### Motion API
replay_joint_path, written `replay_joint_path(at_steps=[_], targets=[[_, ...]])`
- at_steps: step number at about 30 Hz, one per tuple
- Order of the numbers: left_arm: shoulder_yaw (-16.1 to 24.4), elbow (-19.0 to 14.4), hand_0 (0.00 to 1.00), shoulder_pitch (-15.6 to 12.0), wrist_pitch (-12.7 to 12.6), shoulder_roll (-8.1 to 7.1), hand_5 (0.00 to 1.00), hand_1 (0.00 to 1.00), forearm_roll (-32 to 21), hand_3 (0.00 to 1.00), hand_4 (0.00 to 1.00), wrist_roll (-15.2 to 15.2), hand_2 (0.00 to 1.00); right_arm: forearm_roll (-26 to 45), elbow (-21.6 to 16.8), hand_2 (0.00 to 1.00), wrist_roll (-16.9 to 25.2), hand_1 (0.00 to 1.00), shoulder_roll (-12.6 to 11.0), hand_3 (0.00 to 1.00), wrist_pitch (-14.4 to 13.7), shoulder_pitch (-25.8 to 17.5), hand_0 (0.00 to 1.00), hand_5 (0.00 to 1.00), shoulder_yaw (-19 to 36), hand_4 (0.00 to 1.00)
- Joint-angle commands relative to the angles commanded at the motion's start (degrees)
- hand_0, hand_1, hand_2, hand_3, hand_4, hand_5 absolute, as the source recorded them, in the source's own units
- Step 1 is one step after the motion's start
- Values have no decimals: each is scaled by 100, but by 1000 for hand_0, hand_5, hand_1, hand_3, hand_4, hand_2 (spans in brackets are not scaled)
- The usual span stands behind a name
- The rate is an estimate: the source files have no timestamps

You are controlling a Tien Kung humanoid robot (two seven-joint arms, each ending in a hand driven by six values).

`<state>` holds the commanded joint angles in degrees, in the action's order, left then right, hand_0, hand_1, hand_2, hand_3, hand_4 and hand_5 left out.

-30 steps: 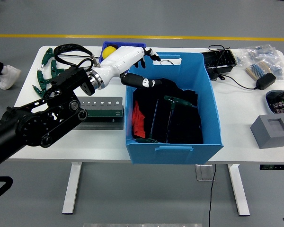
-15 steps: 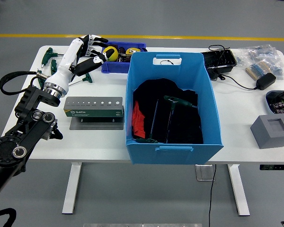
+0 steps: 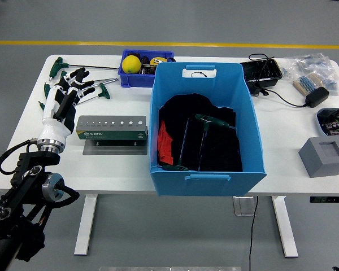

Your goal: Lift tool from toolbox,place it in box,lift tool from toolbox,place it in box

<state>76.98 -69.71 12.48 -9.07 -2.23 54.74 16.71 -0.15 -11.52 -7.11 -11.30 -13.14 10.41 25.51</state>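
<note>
My left hand (image 3: 65, 96), fingers spread & empty, over T-handle tools (image 3: 90, 90): best to close squarely on one handle, then carry to blue box (image 3: 206, 180).

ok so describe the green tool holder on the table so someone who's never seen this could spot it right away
Start at the big blue box in the middle of the white table and look just past its left wall. There lies a long, low dark green tool holder on a grey base, beside the robot's left hand. Unlike the loose green-handled T-wrenches behind it, it is a rectangular block with a row of small holes along its top.
</note>
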Motion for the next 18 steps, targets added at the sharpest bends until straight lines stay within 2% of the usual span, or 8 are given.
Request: replay_joint_path(at_steps=[7, 11, 17, 18], targets=[[387, -182, 740, -447, 192, 32, 637, 772, 623, 779, 896, -44, 831, 59, 1, 689, 14, 629, 4, 548, 6, 10, 644, 671, -32, 777], [742, -322, 739, -695, 219, 121, 640, 776, 918, 779, 894, -173, 831, 204, 5, 689, 50, 630, 5, 548, 12, 9, 645, 670, -103, 777], [912, -364, 739, -800, 329, 120, 640, 776, 1061, 779, 894, -315, 831, 273, 2, 689, 66, 630, -2, 548, 23, 33, 645, 670, -151, 777], [952, -364, 773, -813, 368, 151, 658, 806, 1079, 809, 888, -366, 884, 250, 0, 689, 61, 630, -3, 548, 23, 42, 645, 670, -145, 776]])
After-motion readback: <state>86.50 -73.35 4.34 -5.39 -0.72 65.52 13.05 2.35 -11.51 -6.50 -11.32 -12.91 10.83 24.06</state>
